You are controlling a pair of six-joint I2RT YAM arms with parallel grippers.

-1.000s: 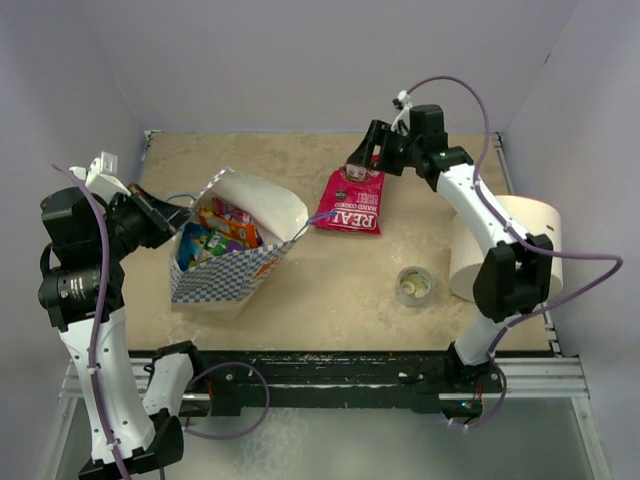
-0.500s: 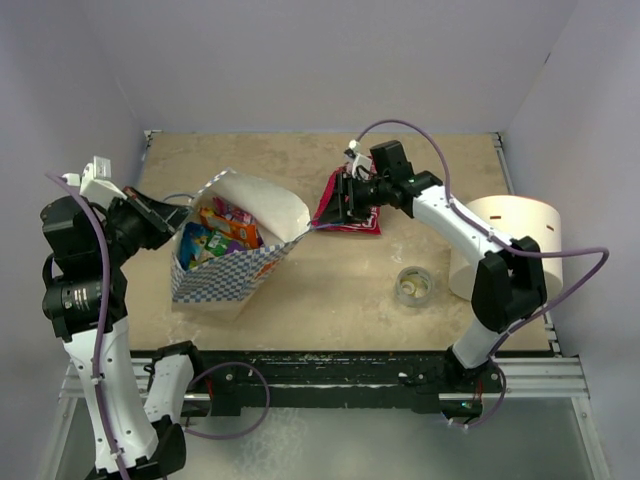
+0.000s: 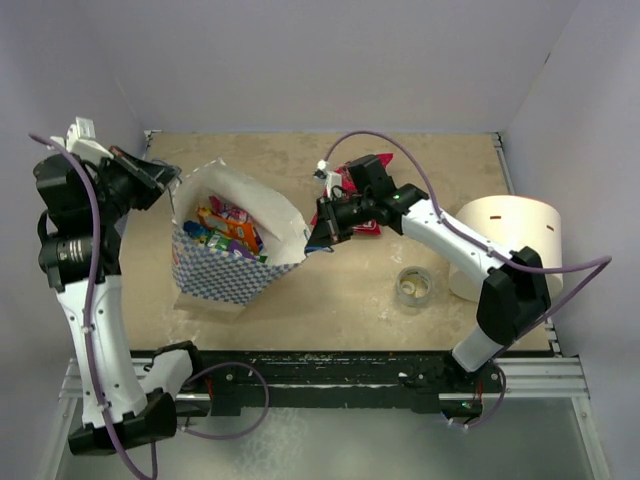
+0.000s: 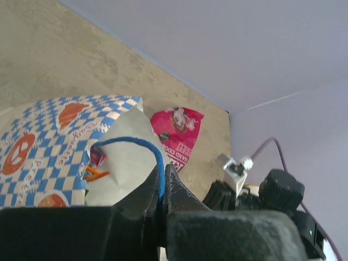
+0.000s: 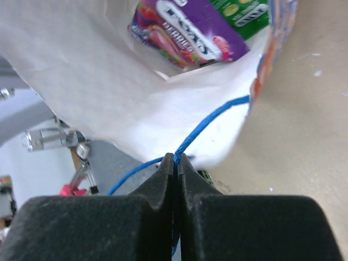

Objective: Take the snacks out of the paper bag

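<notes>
While the paper bag (image 3: pixel 225 280) stands on the mottled beige worktop (image 3: pixel 330 300), left of centre, I see both claws clenched on its thin blue cords. My left claw (image 4: pixel 163 173) pinches the left cord handle (image 4: pixel 136 142) between its black, rough-faced fingers. My right claw (image 5: pixel 175 160) nips the right cord handle (image 5: pixel 217 117) at the bag's right rim. Between them the mouth is spread wide.

Outside, the paper is blue-and-white check with orange marks; inside it is plain matt white, creased and slightly bowed. The snacks (image 3: pixel 232 225) lie in the bag as a heap of small glossy packets, and a purple packet (image 5: pixel 190 32) and a green packet (image 5: pixel 244 13) show in the right wrist view. One larger pink-red chip bag (image 4: pixel 175 138), shiny with white lettering, lies flat on the worktop to the right of the paper bag, partly hidden under my right arm. A small clear tape ring (image 3: pixel 413 286) and a big white cylinder roll (image 3: pixel 510 235) sit further right.
</notes>
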